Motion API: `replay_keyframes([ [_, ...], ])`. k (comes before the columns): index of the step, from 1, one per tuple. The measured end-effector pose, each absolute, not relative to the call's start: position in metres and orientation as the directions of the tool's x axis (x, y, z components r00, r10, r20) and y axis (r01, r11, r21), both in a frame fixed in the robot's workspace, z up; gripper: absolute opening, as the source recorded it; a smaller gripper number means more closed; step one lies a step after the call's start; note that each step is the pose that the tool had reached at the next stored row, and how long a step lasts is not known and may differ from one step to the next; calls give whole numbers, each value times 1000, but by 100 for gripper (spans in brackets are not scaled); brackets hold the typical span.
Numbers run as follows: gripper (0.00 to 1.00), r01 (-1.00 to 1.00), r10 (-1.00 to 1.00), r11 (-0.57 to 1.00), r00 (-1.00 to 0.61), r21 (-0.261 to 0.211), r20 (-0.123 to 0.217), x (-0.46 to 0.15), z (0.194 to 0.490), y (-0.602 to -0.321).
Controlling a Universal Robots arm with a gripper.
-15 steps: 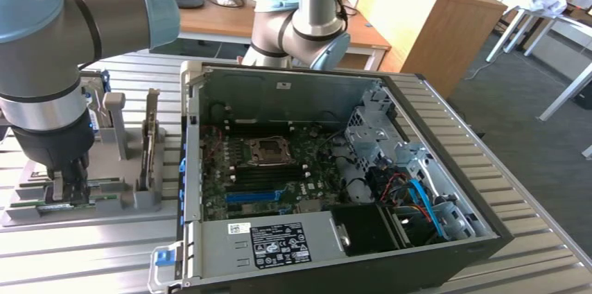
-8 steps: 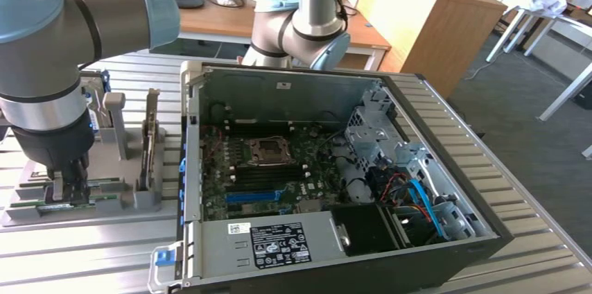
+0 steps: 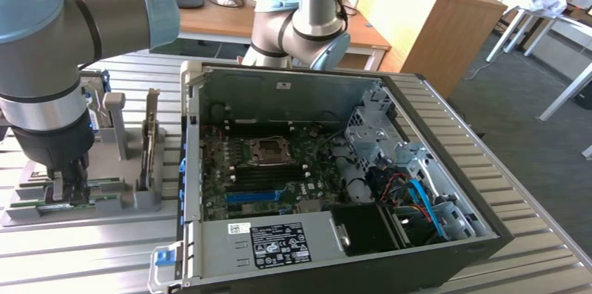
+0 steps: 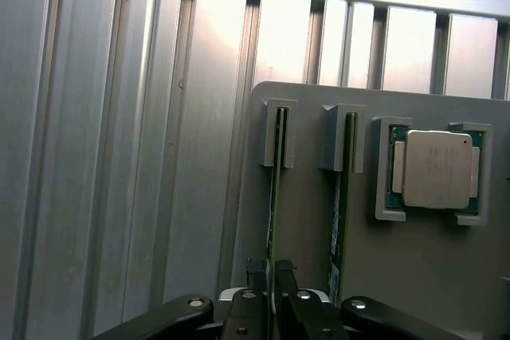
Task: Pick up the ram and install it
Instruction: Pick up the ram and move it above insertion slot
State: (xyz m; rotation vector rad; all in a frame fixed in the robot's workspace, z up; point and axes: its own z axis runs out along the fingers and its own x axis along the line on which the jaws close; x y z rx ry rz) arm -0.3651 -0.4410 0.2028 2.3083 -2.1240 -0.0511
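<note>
Arm's gripper point(image 4: 271, 275) down over grey holder point(image 4: 422, 276), holder at 9 o'clock of open computer case point(image 3: 277, 93) in exterior view, fingers narrow and clamped either side of ram point(image 4: 274, 197), ram standing on edge in its slot, second memory stick point(image 4: 338, 220) just beside, processor chip point(image 4: 436, 170) seated in adjacent pocket.

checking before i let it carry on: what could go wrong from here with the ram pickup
The ram stands on edge in narrow slots of the grey holder; a tilted lift by the gripper could jam or bend it.
A second stick stands close beside it and might get knocked.
The open computer case is crowded with cables, so the ram could snag going in.
</note>
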Motion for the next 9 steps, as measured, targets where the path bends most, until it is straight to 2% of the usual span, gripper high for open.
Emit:
replay_keyframes([
  [2,18,-996,-996,-83,83,25,-21,-365,203,-441],
  [3,11,-996,-996,-83,83,25,-21,-365,203,-441],
  [8,11,-996,-996,-83,83,25,-21,-365,203,-441],
  [9,11,-999,-999,-39,39,25,-21,-365,203,-441],
])
